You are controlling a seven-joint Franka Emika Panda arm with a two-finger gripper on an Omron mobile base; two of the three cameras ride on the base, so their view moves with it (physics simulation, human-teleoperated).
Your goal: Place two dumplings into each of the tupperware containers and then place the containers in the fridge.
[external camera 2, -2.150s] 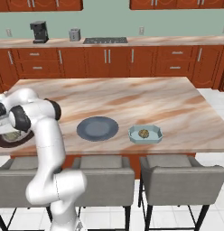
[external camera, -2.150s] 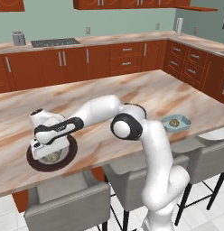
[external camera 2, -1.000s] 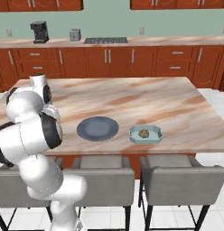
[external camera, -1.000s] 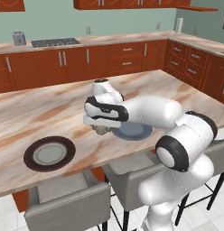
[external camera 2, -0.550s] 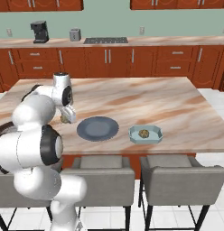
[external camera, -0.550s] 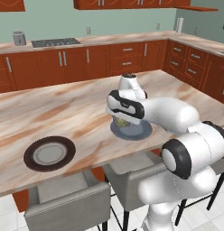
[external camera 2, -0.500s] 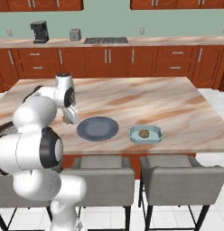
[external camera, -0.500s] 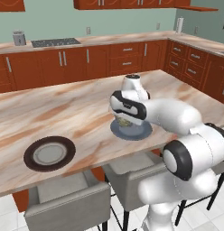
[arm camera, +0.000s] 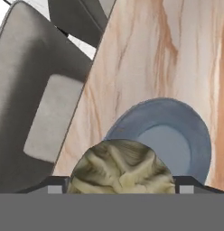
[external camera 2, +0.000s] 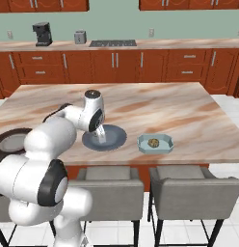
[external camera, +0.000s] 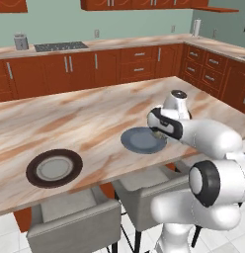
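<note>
In the hand view a pale, pleated dumpling point(arm camera: 121, 169) sits between the finger tips of my gripper point(arm camera: 120, 185), which is shut on it. In the base views the gripper point(external camera: 158, 133) point(external camera 2: 99, 134) hangs just over the round grey-blue plate point(external camera: 139, 142) point(external camera 2: 114, 138) near the island's front edge. One pale blue tupperware container point(external camera 2: 155, 144) stands to the right of that plate with a dumpling point(external camera 2: 152, 142) inside it. The fridge is out of view.
A dark-rimmed round plate point(external camera: 54, 168) point(external camera 2: 9, 141) lies at the left end of the marble island point(external camera: 70, 118). Grey chairs point(external camera 2: 190, 193) stand along the front edge. Wood cabinets and a counter with a stovetop point(external camera 2: 112, 43) line the back wall.
The arm has swung right from the dark-rimmed plate across the island, and the gripper with the dumpling now hangs over the grey-blue plate's right side.
</note>
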